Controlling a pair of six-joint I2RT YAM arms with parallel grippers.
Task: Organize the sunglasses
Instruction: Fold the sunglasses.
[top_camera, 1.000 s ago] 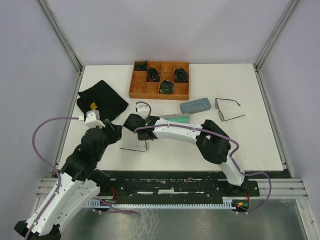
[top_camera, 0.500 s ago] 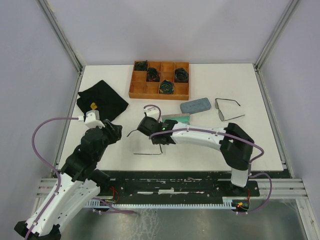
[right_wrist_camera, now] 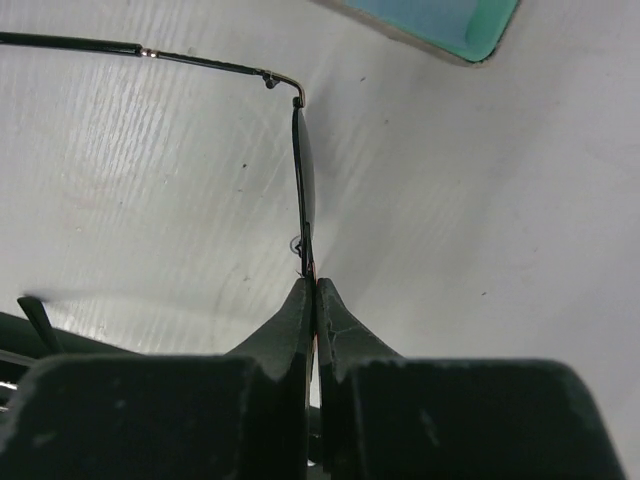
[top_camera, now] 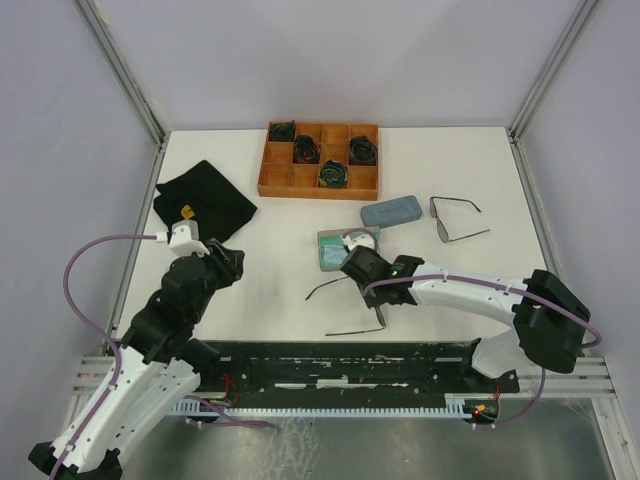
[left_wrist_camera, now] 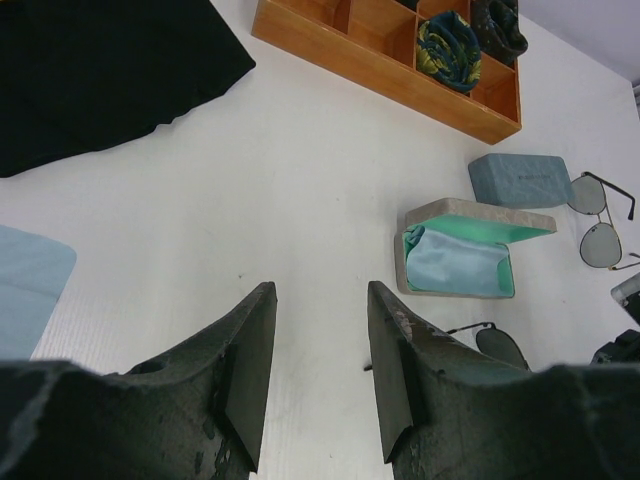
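My right gripper (top_camera: pixel 366 290) is shut on one pair of sunglasses (top_camera: pixel 356 331), pinching the thin dark frame edge-on (right_wrist_camera: pixel 303 170) just above the white table. Its slim arms stick out to the left. This pair hangs in front of an open grey case with teal lining (top_camera: pixel 334 247), whose corner shows in the right wrist view (right_wrist_camera: pixel 440 25). The second pair of sunglasses (top_camera: pixel 455 220) lies unfolded at the right, also in the left wrist view (left_wrist_camera: pixel 600 225). My left gripper (left_wrist_camera: pixel 318 370) stands open and empty over bare table at the left, with nothing between its fingers (left_wrist_camera: pixel 245 360).
A closed blue-grey case (top_camera: pixel 390 211) lies between the open case and the second pair. A wooden compartment tray (top_camera: pixel 275 180) with dark green bundles stands at the back. A black cloth (top_camera: pixel 205 198) lies at the left. A light blue cloth (left_wrist_camera: pixel 30 290) shows near my left gripper.
My right arm has swung to the right and nearer, carrying the sunglasses from beside the left gripper to just in front of the open case. The left arm has not moved.
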